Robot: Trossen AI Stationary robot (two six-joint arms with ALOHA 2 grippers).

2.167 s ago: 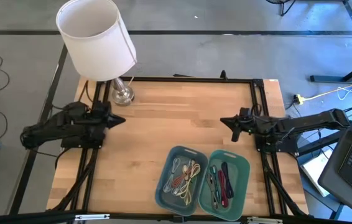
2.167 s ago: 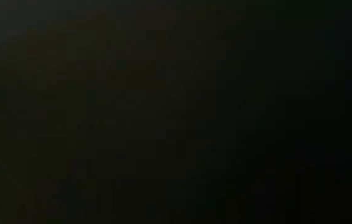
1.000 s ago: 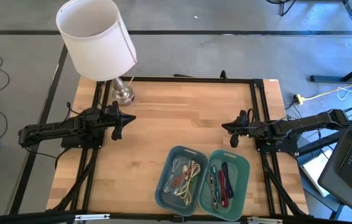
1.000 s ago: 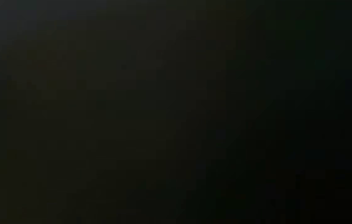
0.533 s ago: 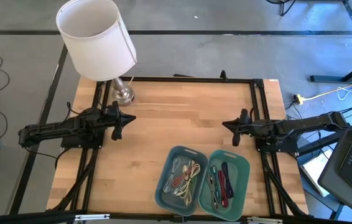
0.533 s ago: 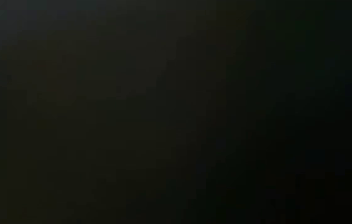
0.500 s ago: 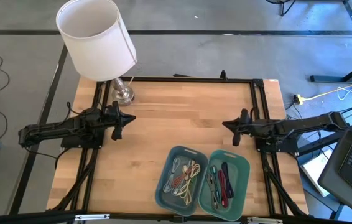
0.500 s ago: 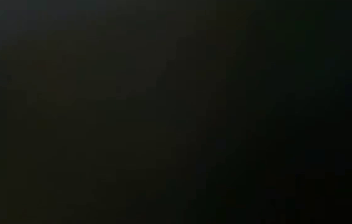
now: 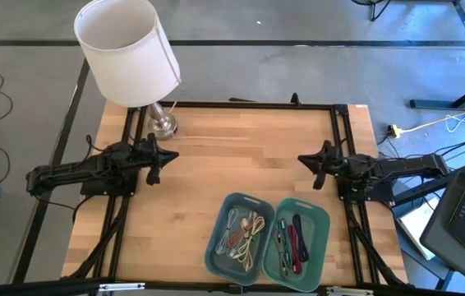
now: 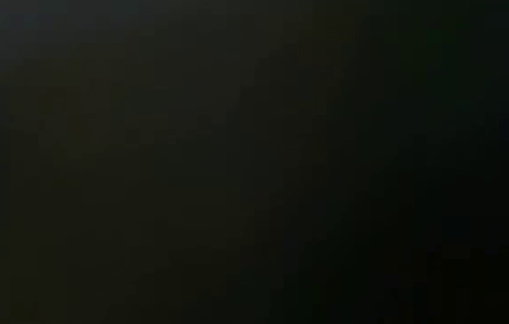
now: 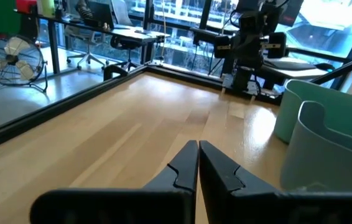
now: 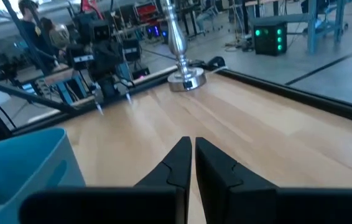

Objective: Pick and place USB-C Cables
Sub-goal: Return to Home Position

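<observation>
Blue tray (image 9: 241, 197) and teal tray (image 9: 310, 205) hold seemingly all the USB-C cables (image 9: 245, 234), while the right gripper (image 9: 313, 162), closed and empty like the left gripper (image 9: 157, 156), has drawn back toward its own side, so the job looks finished.

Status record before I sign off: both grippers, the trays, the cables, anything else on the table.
left gripper: shut, empty, over the left side of the table
right gripper: shut, empty, over the table's right side
blue tray: at the table edge opposite the lamp; holds mixed cables
teal tray: right beside the blue tray; holds green and red cables
loose cables on the wood: none visible
low view: dark, shows nothing
</observation>
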